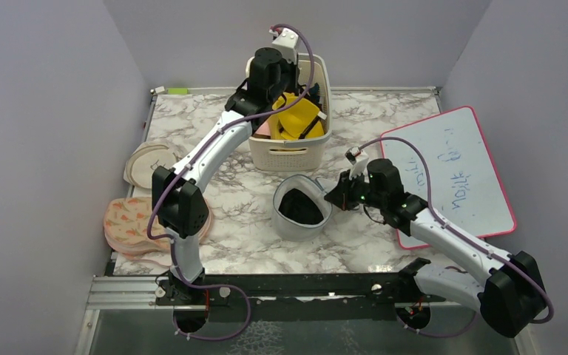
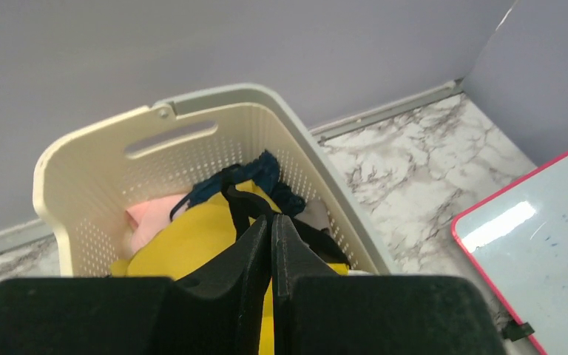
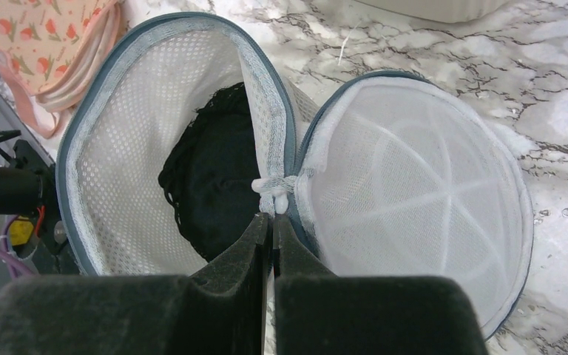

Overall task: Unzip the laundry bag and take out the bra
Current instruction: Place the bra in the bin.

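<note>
we've got the zip done: laundry bag (image 3: 118, 148) open, lid (image 3: 414, 185) flipped aside, bra (image 3: 214, 185) out of it, in basket. right gripper (image 3: 272, 220) closed, tips at bag's white zip tab (image 3: 274, 191). left gripper (image 2: 270, 220) closed over basket (image 1: 288, 154) behind bag, black strap (image 2: 238, 207) at tips, can't tell if pinched. we count 1 bag, 1 bra, 1 basket.

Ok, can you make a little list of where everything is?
bag: open, lid flipped aside
bra: yellow with black straps, in basket
right hand: shut on bag's rim
left hand: shut, over basket
in basket: yellow bra, pink cloth
</note>
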Robot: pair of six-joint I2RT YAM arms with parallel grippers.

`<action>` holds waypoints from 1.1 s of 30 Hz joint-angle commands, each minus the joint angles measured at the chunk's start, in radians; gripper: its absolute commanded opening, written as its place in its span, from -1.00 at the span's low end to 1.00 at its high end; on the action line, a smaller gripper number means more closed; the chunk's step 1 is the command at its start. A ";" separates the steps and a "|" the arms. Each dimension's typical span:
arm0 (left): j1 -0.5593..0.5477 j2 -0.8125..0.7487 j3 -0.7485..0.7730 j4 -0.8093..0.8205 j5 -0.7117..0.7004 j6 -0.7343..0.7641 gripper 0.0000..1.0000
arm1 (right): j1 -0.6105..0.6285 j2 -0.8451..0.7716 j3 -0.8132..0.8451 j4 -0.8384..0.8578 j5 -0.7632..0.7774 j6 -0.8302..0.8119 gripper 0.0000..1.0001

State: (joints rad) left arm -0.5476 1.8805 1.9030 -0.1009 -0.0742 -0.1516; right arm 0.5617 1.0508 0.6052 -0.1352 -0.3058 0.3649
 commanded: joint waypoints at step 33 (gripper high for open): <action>-0.007 -0.564 -0.554 -0.165 0.273 -0.090 0.96 | 0.003 0.066 0.059 -0.037 -0.017 -0.049 -0.99</action>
State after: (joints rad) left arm -0.5446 1.4059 1.4395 -0.2710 -0.0257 -0.1967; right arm 0.5617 1.1130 0.6380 -0.1570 -0.3359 0.3408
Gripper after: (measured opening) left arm 0.986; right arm 0.011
